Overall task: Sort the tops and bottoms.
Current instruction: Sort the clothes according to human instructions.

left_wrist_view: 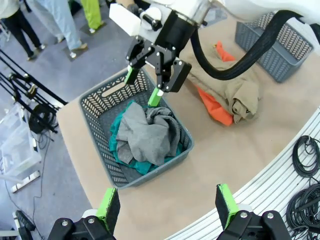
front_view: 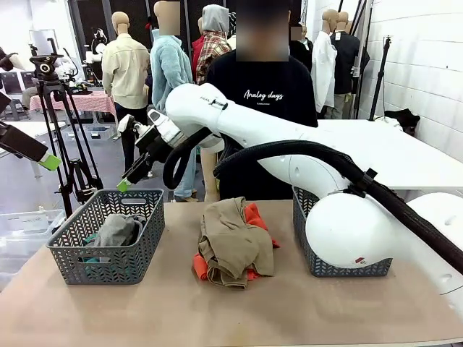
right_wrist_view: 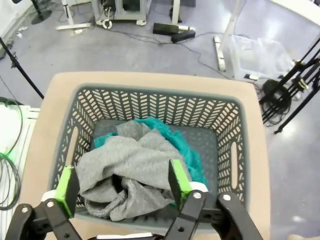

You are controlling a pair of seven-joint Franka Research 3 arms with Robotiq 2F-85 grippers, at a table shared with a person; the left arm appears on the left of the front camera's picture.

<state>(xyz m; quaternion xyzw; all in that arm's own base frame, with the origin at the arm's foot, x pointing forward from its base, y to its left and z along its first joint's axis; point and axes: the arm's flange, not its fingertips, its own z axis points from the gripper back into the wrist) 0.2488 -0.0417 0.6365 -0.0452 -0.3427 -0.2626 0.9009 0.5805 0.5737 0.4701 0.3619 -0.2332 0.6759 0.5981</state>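
Note:
A grey garment (right_wrist_view: 130, 160) lies crumpled on a teal one (right_wrist_view: 175, 140) inside the left grey basket (right_wrist_view: 150, 90). My right gripper (right_wrist_view: 123, 182) hangs open just above them, nothing between its green pads. The front view shows that gripper (front_view: 134, 177) over the basket (front_view: 108, 278), reached across from the right. A khaki-tan garment (front_view: 231, 238) lies on an orange one (front_view: 200, 266) at the table's middle. My left gripper (left_wrist_view: 167, 207) stands open high above the table's left corner, looking down on the grey garment (left_wrist_view: 147, 132) and the right gripper (left_wrist_view: 144, 87).
A second grey basket (front_view: 307, 231) stands at the right, partly behind my right arm. A person in a black T-shirt (front_view: 264, 87) stands at the far side. A camera tripod (front_view: 65, 137) stands off the table's left.

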